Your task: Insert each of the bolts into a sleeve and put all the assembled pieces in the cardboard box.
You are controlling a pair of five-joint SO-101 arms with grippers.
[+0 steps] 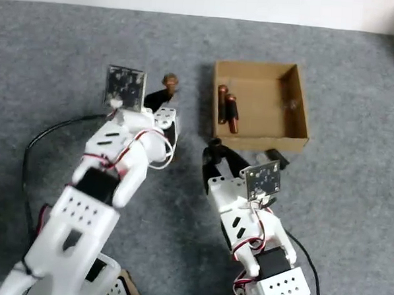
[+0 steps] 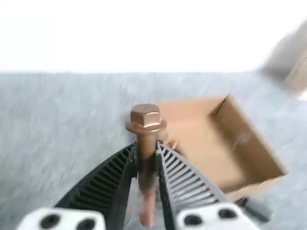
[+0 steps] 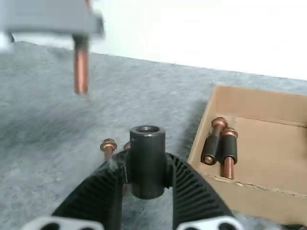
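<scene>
Your left hand (image 2: 146, 153) pinches a bolt (image 2: 145, 120) head-up beside the box (image 1: 260, 143), your right hand (image 3: 147, 167) pinches an upright sleeve (image 3: 146, 153) apart from it, so if you bring the bolt in tilted, it may jam on the rim or slip.

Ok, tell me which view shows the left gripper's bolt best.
The left wrist view: the bolt stands close up between the fingers, head and shank plain. The high view gives its head; the right wrist view its lower shank.
</scene>
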